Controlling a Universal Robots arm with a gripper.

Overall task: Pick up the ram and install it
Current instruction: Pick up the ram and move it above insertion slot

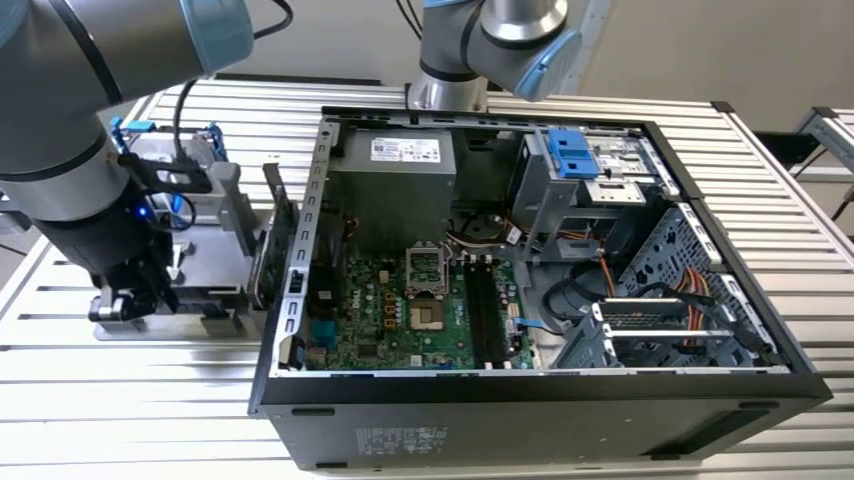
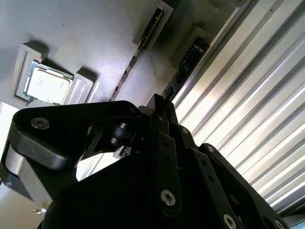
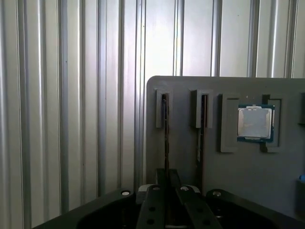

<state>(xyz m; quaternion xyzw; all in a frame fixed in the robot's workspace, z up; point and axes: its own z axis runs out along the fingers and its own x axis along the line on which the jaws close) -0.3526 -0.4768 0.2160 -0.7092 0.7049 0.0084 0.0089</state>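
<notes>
While upright in holder slot, ram.

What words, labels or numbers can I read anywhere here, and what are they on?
No text here can be read.
On the power supply box, a white label: print too small to read.
On the computer case, pale print on its dark outer wall: too small to read.
On the processor chip in the grey holder: no readable marking.
</notes>
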